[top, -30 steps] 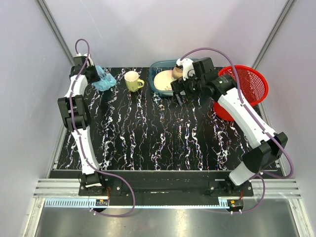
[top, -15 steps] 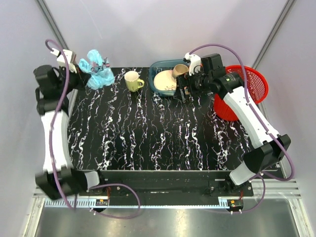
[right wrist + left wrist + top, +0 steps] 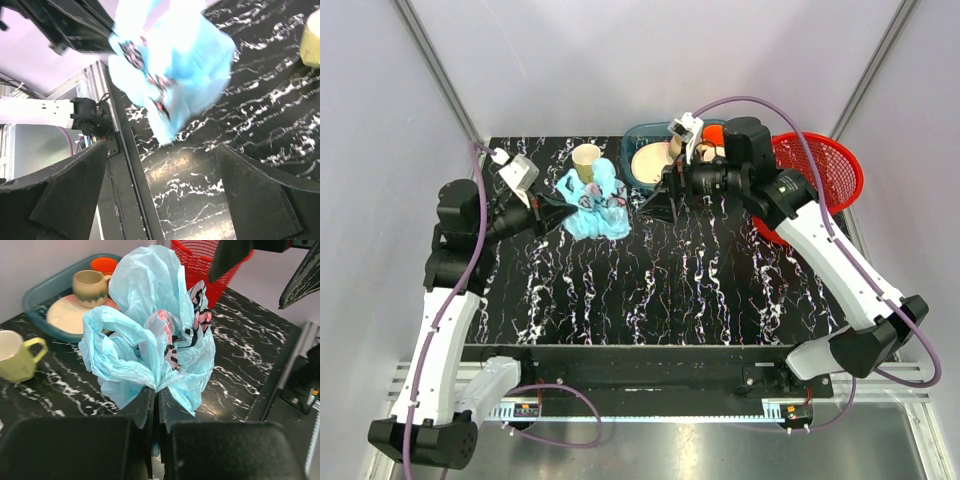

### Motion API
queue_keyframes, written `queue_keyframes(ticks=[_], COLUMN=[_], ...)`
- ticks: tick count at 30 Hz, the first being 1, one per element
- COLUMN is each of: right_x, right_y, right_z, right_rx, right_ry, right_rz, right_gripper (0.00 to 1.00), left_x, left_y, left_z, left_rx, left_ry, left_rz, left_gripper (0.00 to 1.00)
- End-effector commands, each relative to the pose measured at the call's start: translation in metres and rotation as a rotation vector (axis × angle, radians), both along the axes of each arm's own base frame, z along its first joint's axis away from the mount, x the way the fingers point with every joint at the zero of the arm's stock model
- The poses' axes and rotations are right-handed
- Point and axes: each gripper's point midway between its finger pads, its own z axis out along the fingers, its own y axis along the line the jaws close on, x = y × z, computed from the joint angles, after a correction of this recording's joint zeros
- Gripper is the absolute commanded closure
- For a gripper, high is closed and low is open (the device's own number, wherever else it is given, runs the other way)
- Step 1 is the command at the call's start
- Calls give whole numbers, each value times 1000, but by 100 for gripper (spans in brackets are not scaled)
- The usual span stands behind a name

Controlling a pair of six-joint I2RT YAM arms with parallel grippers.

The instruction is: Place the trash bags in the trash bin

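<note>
The left claw (image 3: pixel 558 208) pinches the crumpled light-blue printed plastic bag (image 3: pixel 595 200); the wide-open right claw (image 3: pixel 655 205) faces it just beyond, round red mesh basket (image 3: pixel 825 170) behind that claw

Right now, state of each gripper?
Left gripper: shut on the bag.
Right gripper: open, holding nothing.

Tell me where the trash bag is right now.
In the top view, the trash bag is left of centre, pinched in the left pincer, right beside the yellow mug.
</note>
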Motion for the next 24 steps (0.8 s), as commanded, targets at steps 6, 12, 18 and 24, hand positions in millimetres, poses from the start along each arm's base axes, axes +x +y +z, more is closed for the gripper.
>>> queue_keyframes(ticks=[6, 12, 18, 24], right_x=[6, 12, 19, 57], right_y=[30, 31, 12, -50], right_z=[6, -4, -8, -5], right_rx=[31, -6, -48, -65], right_ry=[-25, -6, -64, -89], right_rz=[-7, -12, -112, -351], right_gripper=[0, 44, 100, 100], left_x=[-20, -25, -32, -32], left_y=[-33, -32, -21, 14], left_z=[12, 5, 1, -19], left_rx=[-34, 4, 43, 66], left_ry=[-33, -64, -89, -30], left_rz=[-112, -116, -68, 75], left_gripper=[100, 100, 100, 100])
